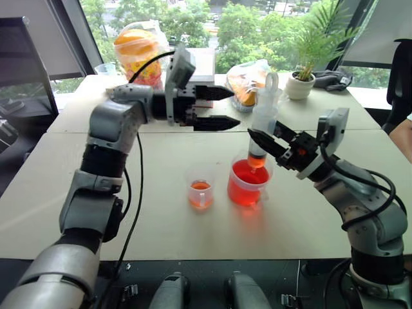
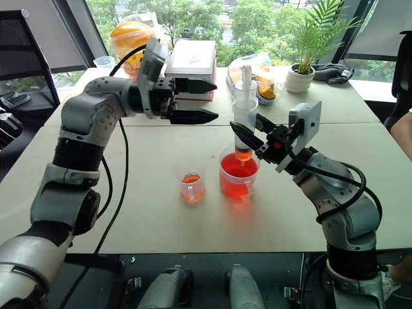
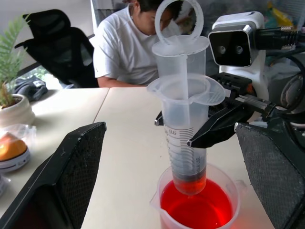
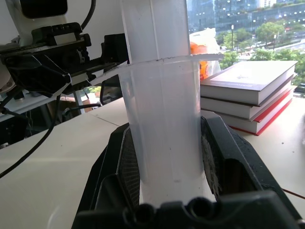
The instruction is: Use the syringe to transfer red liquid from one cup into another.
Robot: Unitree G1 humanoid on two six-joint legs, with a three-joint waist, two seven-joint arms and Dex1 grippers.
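Observation:
The syringe (image 1: pixel 263 119) stands upright with its orange tip down in the wide beaker (image 1: pixel 248 185) of red liquid (image 3: pixel 195 211). My right gripper (image 1: pixel 261 136) is shut on the syringe barrel (image 4: pixel 162 133), one pad (image 4: pixel 127 167) on each side. My left gripper (image 1: pixel 236 106) is open and points level at the syringe top, a short way to its left and not touching it. In the left wrist view its fingers (image 3: pixel 71 176) flank the syringe (image 3: pixel 183 119) at a distance. The small narrow cup (image 1: pixel 201 187), holding a little orange-red liquid, stands left of the beaker.
A stack of books (image 2: pixel 191 61) lies behind my left gripper. Bags of orange things, a potted plant (image 1: pixel 301 82) and a small clear cup (image 1: pixel 105 68) stand at the back. A person (image 3: pixel 128 47) sits at the table beyond the syringe.

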